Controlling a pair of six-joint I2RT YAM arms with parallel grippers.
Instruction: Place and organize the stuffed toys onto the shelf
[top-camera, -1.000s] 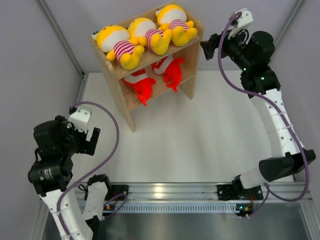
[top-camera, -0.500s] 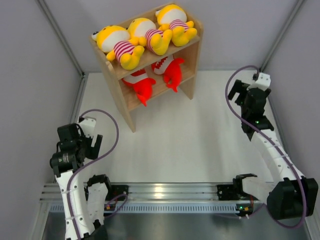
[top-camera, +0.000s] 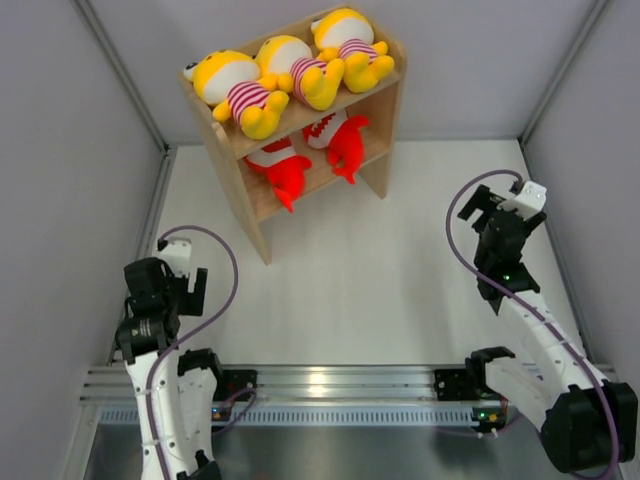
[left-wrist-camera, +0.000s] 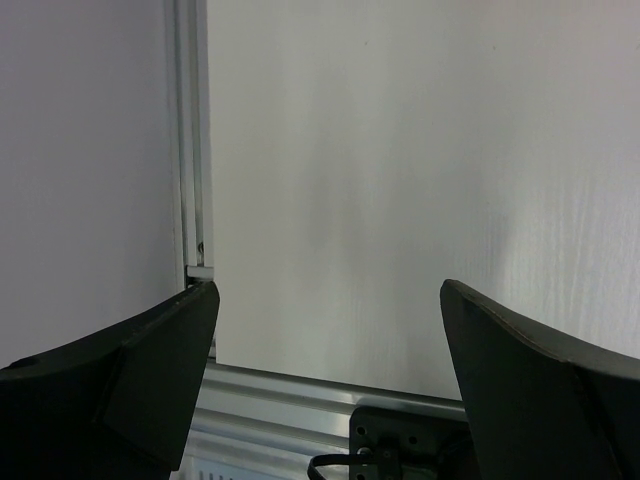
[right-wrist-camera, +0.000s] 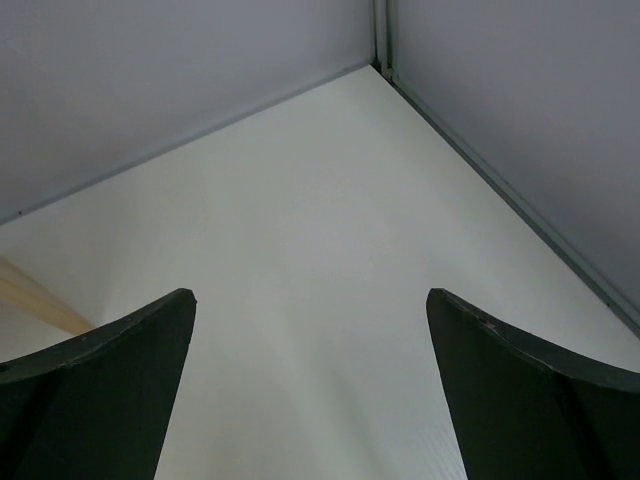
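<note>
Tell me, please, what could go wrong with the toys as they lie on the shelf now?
1. The leftmost yellow toy lies at the front of the shelf's top tier, feet over the edge; it might slide off.
2. The two red fish toys stick out of the lower tier, tails hanging forward; a nudge could tip them out.
The left claw and right claw are open and empty, far from the shelf.

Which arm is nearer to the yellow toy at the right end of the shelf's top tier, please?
Right: the right arm is off to the yellow toy's near right; the left arm lies farther, near left.
</note>
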